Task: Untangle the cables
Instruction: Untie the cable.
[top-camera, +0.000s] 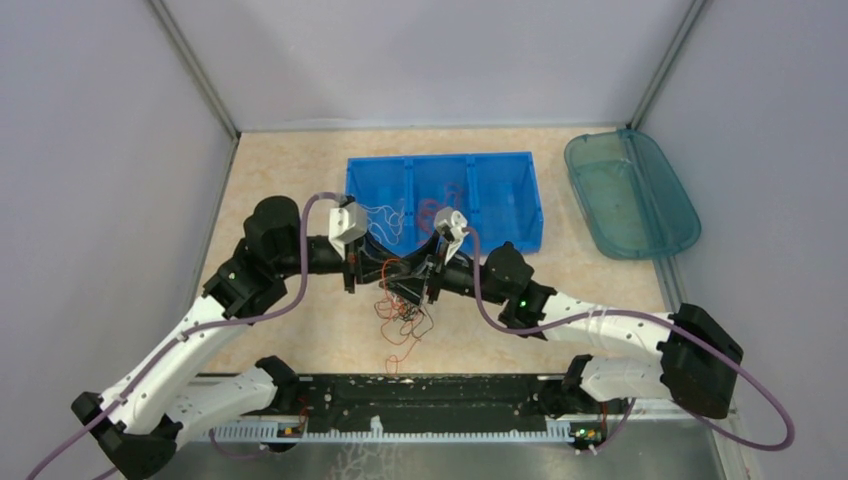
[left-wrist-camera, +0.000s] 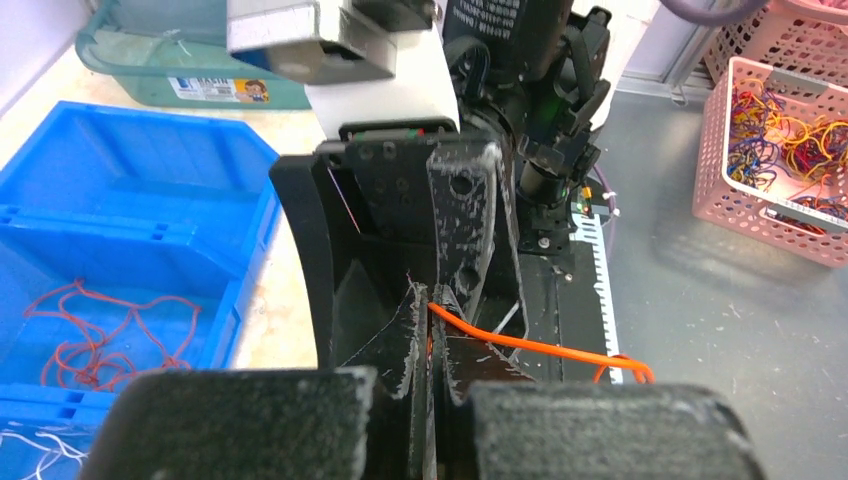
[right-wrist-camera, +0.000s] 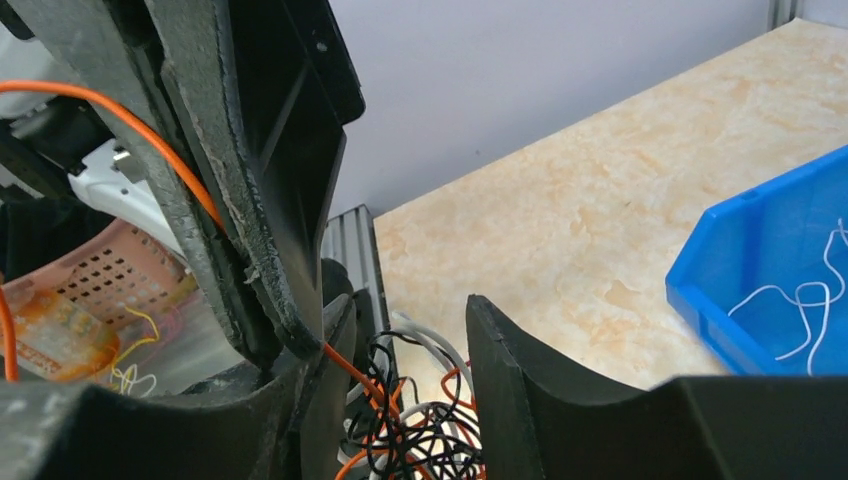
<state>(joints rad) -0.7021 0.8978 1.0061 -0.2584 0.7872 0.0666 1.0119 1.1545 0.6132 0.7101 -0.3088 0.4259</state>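
Observation:
The cables (top-camera: 402, 318) are a tangle of thin white, red-orange and black wires hanging between the two grippers above the table. My left gripper (top-camera: 392, 275) is shut on one orange cable (left-wrist-camera: 540, 347), pinched at the fingertips (left-wrist-camera: 432, 300) and trailing off to the right. My right gripper (top-camera: 418, 290) faces it tip to tip. Its jaws (right-wrist-camera: 410, 310) stand open with the tangle (right-wrist-camera: 420, 430) loose between them. The left gripper's fingers (right-wrist-camera: 250, 200) fill the upper left of the right wrist view.
A blue three-compartment bin (top-camera: 520, 160) sits just behind the grippers, with white wires (right-wrist-camera: 800, 300) and red-orange wires (left-wrist-camera: 100, 335) in separate compartments. A teal tub (top-camera: 630, 195) lies at the back right. Pink baskets (left-wrist-camera: 790, 170) of coloured wires stand off the table.

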